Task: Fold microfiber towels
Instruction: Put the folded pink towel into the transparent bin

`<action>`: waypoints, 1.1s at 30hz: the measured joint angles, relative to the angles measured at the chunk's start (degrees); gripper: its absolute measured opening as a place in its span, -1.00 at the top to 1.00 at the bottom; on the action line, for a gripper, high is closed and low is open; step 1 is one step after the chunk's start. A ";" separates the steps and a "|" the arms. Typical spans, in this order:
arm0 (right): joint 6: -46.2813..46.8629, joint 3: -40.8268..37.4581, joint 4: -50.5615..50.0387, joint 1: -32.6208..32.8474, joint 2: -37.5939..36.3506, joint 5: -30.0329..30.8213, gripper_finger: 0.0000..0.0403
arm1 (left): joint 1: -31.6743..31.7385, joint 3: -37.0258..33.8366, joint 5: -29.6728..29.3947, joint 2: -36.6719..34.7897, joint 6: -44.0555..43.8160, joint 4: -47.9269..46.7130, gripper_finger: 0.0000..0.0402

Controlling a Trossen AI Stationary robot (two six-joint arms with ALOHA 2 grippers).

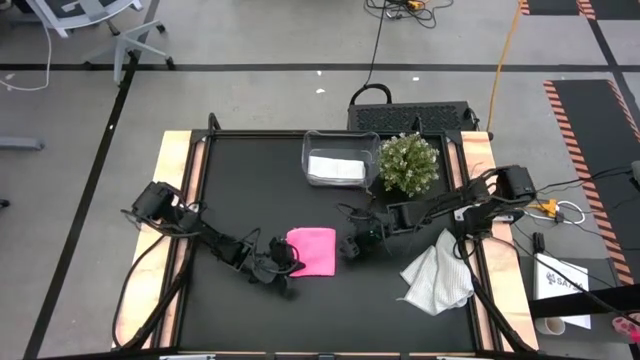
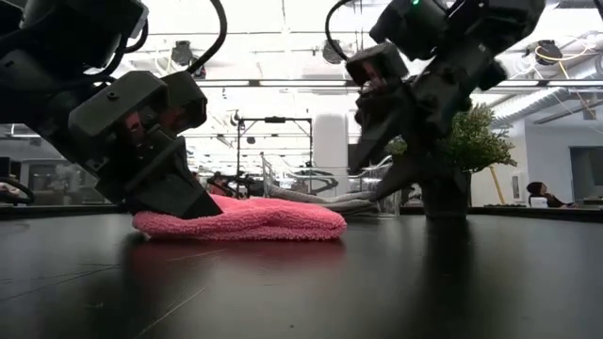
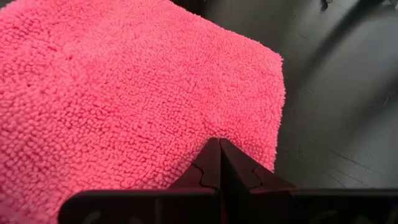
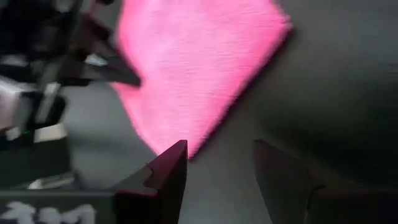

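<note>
Three towels in view. Pink towel lies folded flat near the middle of the black table, a neat rectangle; in the low view it sits as a low, thick pad on the tabletop. One white towel is folded inside the clear plastic bin at the far side of the table. Other white towel lies crumpled and unfolded near the table's right edge, partly under the right arm.

Left gripper sits at the pink towel's left edge, fingers pressed together; left wrist view shows the closed fingertips meeting in a point right on the pink pile, nothing pinched between them. In the low view it rests low at the towel's end, touching or almost touching it.

Right gripper is just beside the pink towel's right edge, apart from it. Right wrist view shows its two fingers spread with bare table between them, the pink towel's corner just ahead, nothing held. In the low view it hangs above the table.

Small potted plant stands next to the bin.
</note>
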 joint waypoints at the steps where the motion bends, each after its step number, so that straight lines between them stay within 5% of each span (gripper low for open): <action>1: 0.32 -0.01 -1.15 0.40 -0.30 1.78 0.15 | 0.00 0.00 0.00 0.00 -0.04 -0.06 1.00; 8: 5.61 -0.01 1.56 3.96 4.90 9.08 0.15 | 0.00 0.02 0.02 -0.04 0.10 0.20 1.00; 16: 8.29 0.26 16.02 4.39 11.65 11.24 0.15 | 0.02 0.07 0.22 -0.07 0.17 -0.02 1.00; 33: 3.87 2.57 15.22 2.19 12.50 15.27 0.22 | 2.83 0.72 2.33 0.00 3.20 2.88 1.00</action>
